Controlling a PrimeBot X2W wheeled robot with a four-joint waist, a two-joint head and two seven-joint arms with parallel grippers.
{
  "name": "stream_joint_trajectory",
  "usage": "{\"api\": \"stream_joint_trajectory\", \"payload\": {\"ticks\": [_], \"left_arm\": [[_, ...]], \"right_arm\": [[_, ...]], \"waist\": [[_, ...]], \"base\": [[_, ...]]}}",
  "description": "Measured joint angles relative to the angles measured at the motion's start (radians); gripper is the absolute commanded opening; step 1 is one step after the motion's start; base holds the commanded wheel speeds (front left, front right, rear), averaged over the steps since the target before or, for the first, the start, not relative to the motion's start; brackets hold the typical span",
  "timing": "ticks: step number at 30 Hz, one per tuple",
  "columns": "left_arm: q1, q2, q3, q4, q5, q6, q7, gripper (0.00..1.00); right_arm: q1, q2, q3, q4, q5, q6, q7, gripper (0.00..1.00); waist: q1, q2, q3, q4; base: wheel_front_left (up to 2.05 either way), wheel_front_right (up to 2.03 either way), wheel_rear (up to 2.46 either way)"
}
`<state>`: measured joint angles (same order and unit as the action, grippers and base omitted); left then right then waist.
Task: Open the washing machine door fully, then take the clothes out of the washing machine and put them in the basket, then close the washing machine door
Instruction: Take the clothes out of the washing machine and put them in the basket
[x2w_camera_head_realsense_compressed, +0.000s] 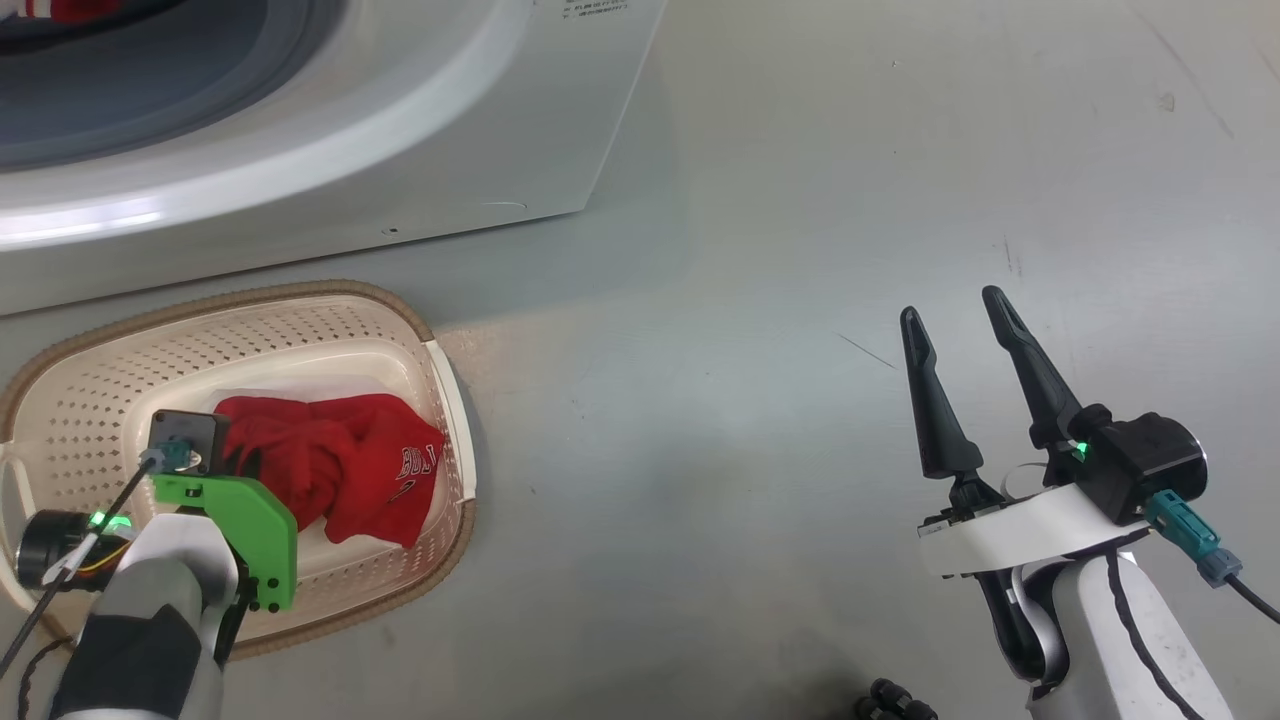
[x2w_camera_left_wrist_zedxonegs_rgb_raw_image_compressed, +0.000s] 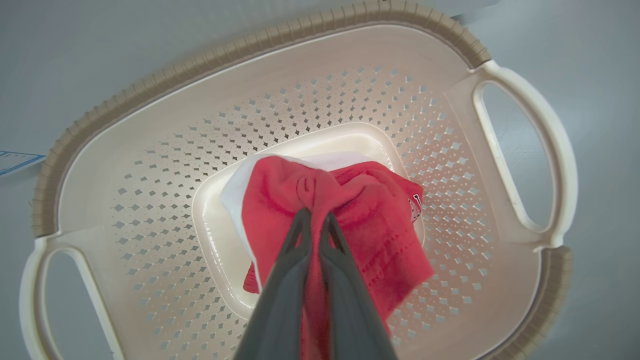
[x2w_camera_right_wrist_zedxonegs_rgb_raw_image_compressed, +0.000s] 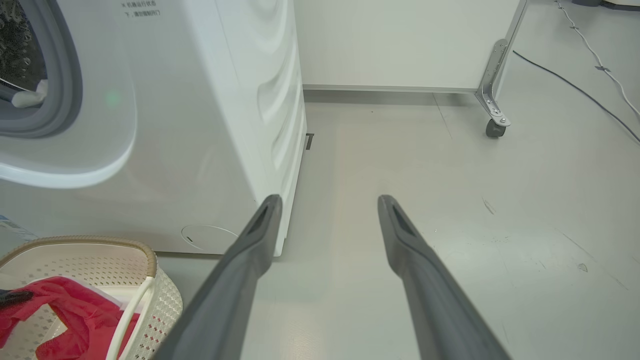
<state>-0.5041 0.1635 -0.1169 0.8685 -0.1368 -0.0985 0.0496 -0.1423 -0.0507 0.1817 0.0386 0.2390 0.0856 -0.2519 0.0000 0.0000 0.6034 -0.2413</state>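
Left wrist view first: the left gripper (x2w_camera_left_wrist_zedxonegs_rgb_raw_image_compressed: 315, 216) is seen clamped shut on the clothes (x2w_camera_left_wrist_zedxonegs_rgb_raw_image_compressed: 370, 220), a fold of red cloth pinched tight between the two fingertips. The bundle is spread over the flat bottom of the basket (x2w_camera_left_wrist_zedxonegs_rgb_raw_image_compressed: 150, 100), directly under the gripper, and a white cloth (x2w_camera_left_wrist_zedxonegs_rgb_raw_image_compressed: 235, 195) is tucked beneath its left side. Both basket handles are seen, one at each end.

Over to the head view: the basket is set on the grey floor (x2w_camera_head_realsense_compressed: 800, 200), just in front of the washer (x2w_camera_head_realsense_compressed: 450, 170). The red clothes are piled inside it, white lettering turned up, and the left wrist is held right above them. A red scrap (x2w_camera_head_realsense_compressed: 90, 8) is glimpsed inside the washer's opening at the top edge. The right gripper (x2w_camera_head_realsense_compressed: 950, 304) is held wide open and empty over bare floor, well apart from basket and clothes.

Right wrist view now: the right gripper's two fingers are spread wide with nothing between them but floor. The washer is seen at the left, its grey seal (x2w_camera_right_wrist_zedxonegs_rgb_raw_image_compressed: 75, 75) ringing the opening, the steel drum (x2w_camera_right_wrist_zedxonegs_rgb_raw_image_compressed: 15, 40) showing behind. The basket is caught in the lower left corner, red cloth inside it, well to the side of these fingers. A caster (x2w_camera_right_wrist_zedxonegs_rgb_raw_image_compressed: 495, 129) and a cable (x2w_camera_right_wrist_zedxonegs_rgb_raw_image_compressed: 575, 87) are seen farther back.
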Motion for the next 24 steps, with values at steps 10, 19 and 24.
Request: {"api": "stream_joint_trajectory", "payload": {"ticks": [10,19,24], "left_arm": [[-0.028,-0.015,-0.018,0.089,0.011,0.01,-0.013,1.0],[-0.031,-0.028,-0.02,0.125,0.011,0.01,-0.061,1.0],[-0.041,-0.061,-0.028,0.125,0.01,0.009,-0.113,1.0]], "right_arm": [[-0.014,0.002,-0.008,0.003,-0.003,-0.006,0.0,1.0],[-0.018,0.003,-0.012,0.016,-0.003,-0.008,0.0,1.0],[-0.024,0.003,-0.017,0.033,-0.003,-0.005,0.0,1.0]], "waist": [[0.0,0.0,0.01,0.001],[0.0,0.0,-0.035,0.022],[0.0,0.0,-0.075,0.037]], "base": [[0.0,0.0,0.0],[0.0,0.0,0.0],[0.0,0.0,0.0]]}}
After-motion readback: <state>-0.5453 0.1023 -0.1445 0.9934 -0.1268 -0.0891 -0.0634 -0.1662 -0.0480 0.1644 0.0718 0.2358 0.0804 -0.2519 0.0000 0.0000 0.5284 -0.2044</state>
